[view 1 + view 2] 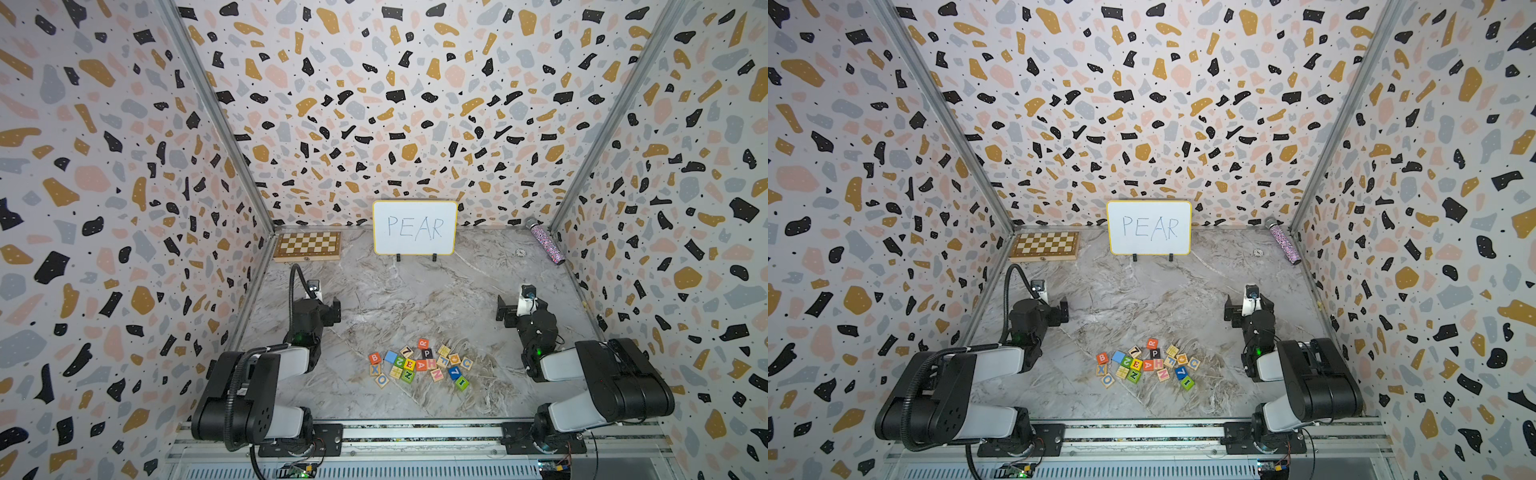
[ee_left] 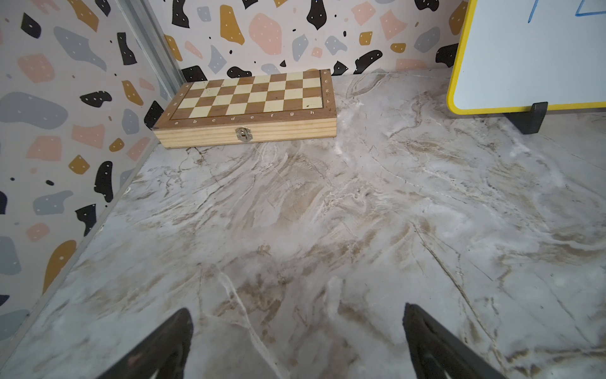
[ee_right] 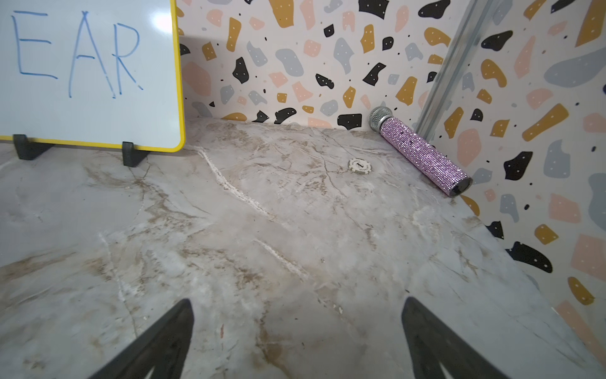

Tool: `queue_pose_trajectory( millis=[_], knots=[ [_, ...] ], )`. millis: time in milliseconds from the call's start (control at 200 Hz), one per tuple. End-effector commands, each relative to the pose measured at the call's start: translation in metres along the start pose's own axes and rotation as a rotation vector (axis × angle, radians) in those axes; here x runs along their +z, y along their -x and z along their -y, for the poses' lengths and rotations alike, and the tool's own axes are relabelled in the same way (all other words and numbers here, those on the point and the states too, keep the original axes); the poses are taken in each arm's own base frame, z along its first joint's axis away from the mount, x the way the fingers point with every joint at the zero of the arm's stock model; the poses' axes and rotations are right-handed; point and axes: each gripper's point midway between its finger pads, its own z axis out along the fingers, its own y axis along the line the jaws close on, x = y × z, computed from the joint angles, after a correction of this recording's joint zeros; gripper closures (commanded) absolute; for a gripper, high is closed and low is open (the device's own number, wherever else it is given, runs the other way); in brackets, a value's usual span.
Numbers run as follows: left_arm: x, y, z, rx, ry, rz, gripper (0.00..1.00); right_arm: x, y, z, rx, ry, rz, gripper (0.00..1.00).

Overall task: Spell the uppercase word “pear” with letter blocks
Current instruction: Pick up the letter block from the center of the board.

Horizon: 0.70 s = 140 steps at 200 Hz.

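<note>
While left gripper (image 2: 296,308) and right gripper (image 3: 296,299) gape empty, black P cube (image 1: 427,353), yellow E cube (image 1: 409,365), orange-red A cube (image 1: 421,365), orange-red R cube (image 1: 423,343) crowd one cluster well before yellow-edged whiteboard (image 1: 414,227); bare marble tabletop (image 1: 415,299) between, grippers flanking it.

Noted terrazzo walls (image 1: 395,104): black, ochre, pink and grey blotches on off-white. Found the tabletop (image 1: 415,291) marbled grey-white with tan veins. Picked out the P block (image 1: 427,353), black with a white letter; the E block (image 1: 409,365), yellow with red; the A block (image 1: 421,365) and R block (image 1: 423,343), both orange-red with pale letters. Logged a whiteboard (image 1: 414,227) edged yellow (blue handwriting), a chessboard (image 1: 308,245) checked brown and cream, a microphone (image 1: 547,245) in lilac sparkle.
</note>
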Motion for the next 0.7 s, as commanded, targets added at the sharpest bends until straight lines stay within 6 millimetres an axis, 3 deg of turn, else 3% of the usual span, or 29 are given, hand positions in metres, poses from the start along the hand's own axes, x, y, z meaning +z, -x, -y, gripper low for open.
queue_pose_trajectory(
  millis=[0,80,150,215,250,325,371,451,516,586,651,696],
  knots=[
    [0.0,0.019,-0.004,-0.02,0.014,0.058,0.01,-0.014,0.024,0.003,-0.021,-0.051,0.097,0.01],
    [-0.014,0.038,-0.004,-0.006,0.02,0.076,0.01,-0.012,0.034,0.02,0.049,-0.221,0.018,0.01],
    [-0.038,0.062,-0.004,-0.028,0.035,0.083,0.01,-0.008,0.042,0.042,0.259,-0.337,-0.099,0.01],
    [-0.062,0.089,0.003,-0.143,-0.036,0.163,0.01,-0.02,0.034,0.067,0.554,-0.492,-0.2,0.0],
    [-0.075,0.103,0.01,-0.193,-0.088,0.198,0.01,-0.023,0.028,0.065,0.636,-0.473,-0.272,0.0],
    [-0.095,0.12,0.026,-0.282,-0.148,0.17,0.06,-0.007,0.059,0.011,0.55,-0.12,-0.25,0.04],
    [-0.105,0.132,0.042,-0.281,-0.194,0.137,0.1,-0.011,0.07,-0.017,0.484,-0.046,-0.25,0.05],
    [-0.118,0.135,0.073,-0.234,-0.26,0.037,0.13,-0.025,0.088,-0.074,0.32,0.108,-0.239,0.04],
    [-0.128,0.13,0.1,-0.17,-0.321,-0.052,0.13,-0.043,0.091,-0.118,0.204,0.229,-0.24,0.04],
    [-0.139,0.12,0.126,-0.115,-0.388,-0.141,0.15,-0.065,0.088,-0.152,0.115,0.322,-0.241,0.03],
    [-0.147,0.106,0.149,-0.069,-0.456,-0.227,0.18,-0.086,0.081,-0.176,0.036,0.402,-0.231,0.03],
    [-0.152,0.095,0.164,-0.044,-0.501,-0.286,0.19,-0.098,0.075,-0.182,0.004,0.413,-0.221,0.03]
  ],
)
